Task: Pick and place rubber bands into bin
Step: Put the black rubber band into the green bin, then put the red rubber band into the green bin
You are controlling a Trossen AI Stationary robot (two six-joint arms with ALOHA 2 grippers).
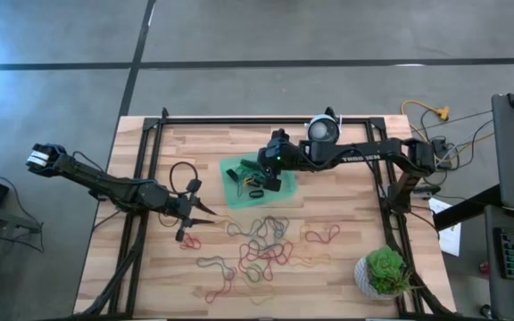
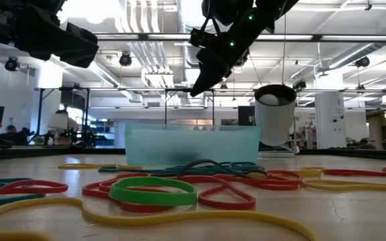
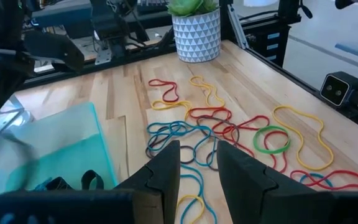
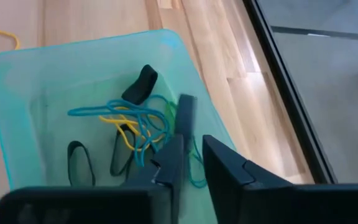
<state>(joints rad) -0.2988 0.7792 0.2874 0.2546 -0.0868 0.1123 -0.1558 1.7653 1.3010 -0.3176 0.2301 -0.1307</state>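
I have the right hand above the bin near the table's middle, fingers slightly parted, grasping nothing; rubber bands lie in the bin beneath it; left hand released, hovering near loose bands.

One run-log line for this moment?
right pincer: above bin, fingers parted, empty | bin: several rubber bands inside | left pincer: open, empty, beside loose bands on table

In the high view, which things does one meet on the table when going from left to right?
Left end effector → green bin → right end effector → round white device → potted plant.
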